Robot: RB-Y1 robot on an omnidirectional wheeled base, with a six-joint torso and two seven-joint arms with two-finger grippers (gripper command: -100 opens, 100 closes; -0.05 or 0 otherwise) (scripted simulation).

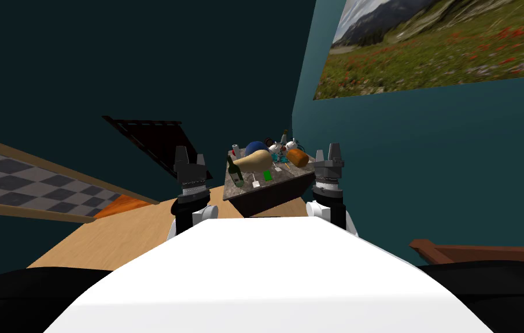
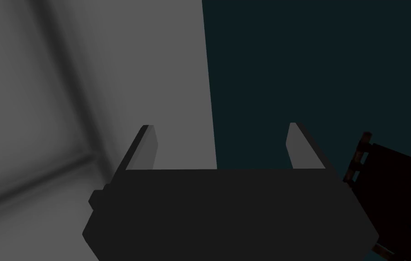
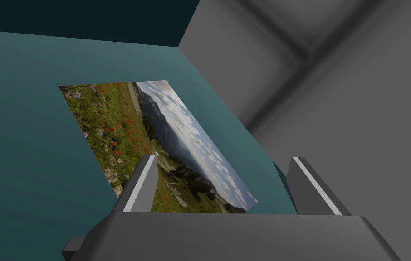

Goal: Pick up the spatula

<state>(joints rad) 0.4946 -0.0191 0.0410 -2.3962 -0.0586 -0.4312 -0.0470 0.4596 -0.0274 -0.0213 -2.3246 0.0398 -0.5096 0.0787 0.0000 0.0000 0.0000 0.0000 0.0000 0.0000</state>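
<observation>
A small dark table (image 1: 266,199) with a mottled stone top stands a short way ahead in the head view, against a teal wall. Among its clutter, a few small pale flat utensils (image 1: 255,184) lie near the front edge; I cannot tell which one is the spatula. My left gripper (image 1: 190,154) (image 2: 220,129) is raised to the left of the table, open and holding nothing. My right gripper (image 1: 327,151) (image 3: 222,161) is raised by the table's right corner, also open with nothing between its fingers. Neither touches the table.
On the table stand a green bottle (image 1: 235,171), a large tan rounded thing (image 1: 255,160), a blue ball-like thing (image 1: 253,147), an orange thing (image 1: 297,157) and a small green block (image 1: 267,175). A dark slatted frame (image 1: 154,141) leans behind on the left. Brown furniture (image 1: 475,251) is at the right.
</observation>
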